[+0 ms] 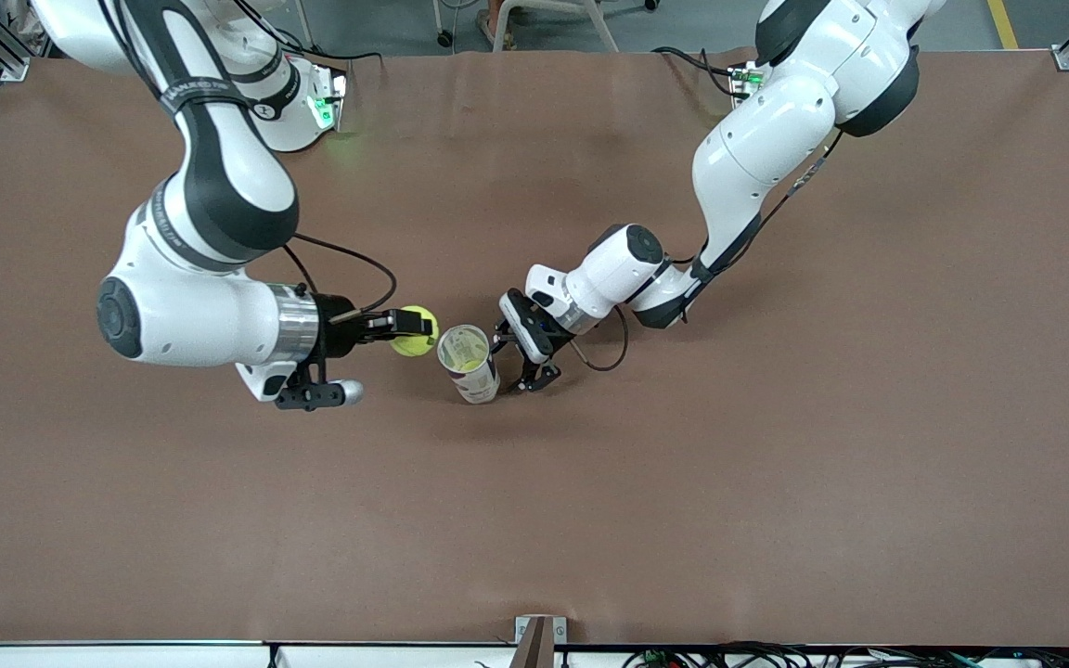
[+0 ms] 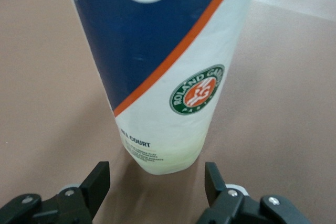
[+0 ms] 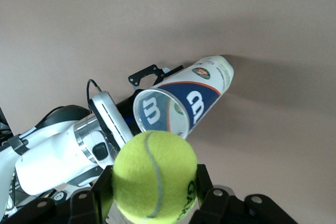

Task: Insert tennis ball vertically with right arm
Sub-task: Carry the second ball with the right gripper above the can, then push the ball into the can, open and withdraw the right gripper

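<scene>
Tennis ball (image 3: 154, 176) clamped between right gripper (image 1: 416, 331) fingers (image 3: 204, 181), seemingly beside can (image 1: 468, 363).

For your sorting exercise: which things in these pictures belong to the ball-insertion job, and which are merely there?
In the job:
ball, held in the right gripper beside the can
can, upright on the table, mouth open
left gripper, open around the can's base

Merely there:
table
cables along the table's nearest edge
</scene>
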